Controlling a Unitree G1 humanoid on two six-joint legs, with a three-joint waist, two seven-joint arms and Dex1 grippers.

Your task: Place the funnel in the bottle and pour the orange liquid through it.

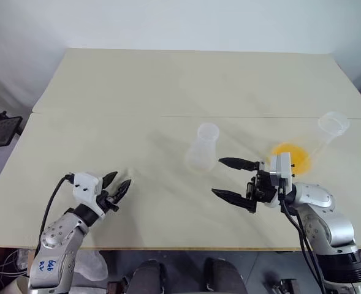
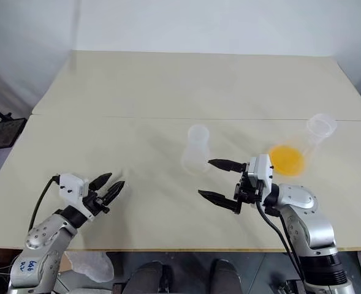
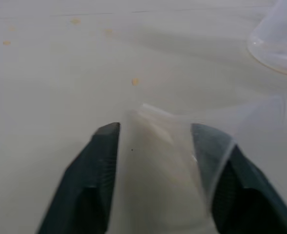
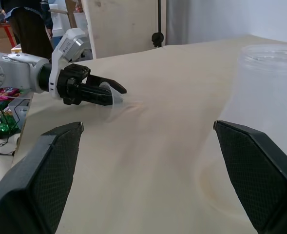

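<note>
Left jaws (image 3: 155,146) around funnel (image 3: 182,146); orange liquid (image 1: 290,156) in flask (image 1: 318,141).

The table (image 1: 168,92) is plain pale beige, dotted with small tan specks. The bottle (image 1: 203,149) and funnel (image 3: 182,146) are clear and colourless, the orange liquid (image 1: 290,156) bright orange-yellow. Both pincers have black fingers (image 1: 235,163) on white-and-silver arms.

Beige table (image 1: 168,86) carrying 2 clear flasks, bottle (image 1: 203,149) standing mid-table, second flask (image 1: 327,131) holding orange liquid (image 1: 290,157), funnel (image 3: 182,146) lying near the front-left edge.
</note>
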